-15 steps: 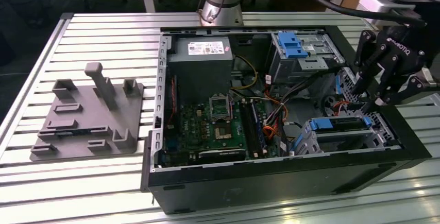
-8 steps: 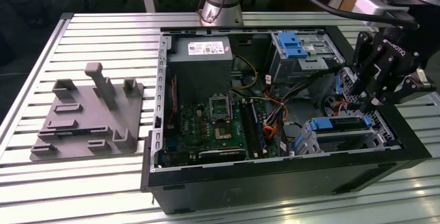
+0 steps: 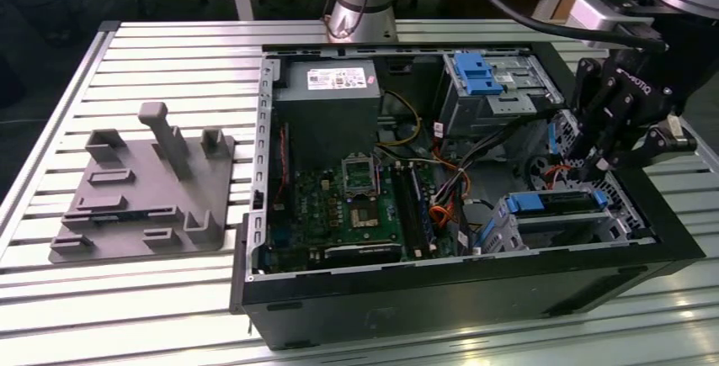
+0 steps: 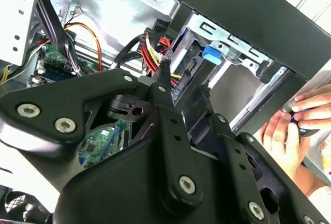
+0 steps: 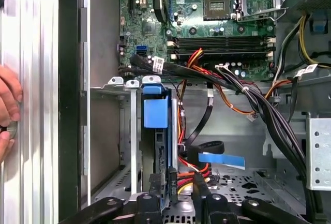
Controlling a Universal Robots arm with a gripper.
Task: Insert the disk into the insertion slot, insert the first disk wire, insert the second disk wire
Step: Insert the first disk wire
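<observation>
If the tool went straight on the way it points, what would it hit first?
Probably the black connector with red and yellow wires at the end of the disk; depth is unclear.

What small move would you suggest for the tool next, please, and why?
Probably ease the tool toward the near end of the drive: it already sits in its bay, and the red and yellow wires lie right beside that end.

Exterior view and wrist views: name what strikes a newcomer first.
The open computer case with its green motherboard dominates the middle of the exterior view. On the exterior view's right, the black end effector reaches into it beside the blue-framed disk, which sits in the insertion slot. In the second wrist view, a person's hand lies outside the case.
</observation>
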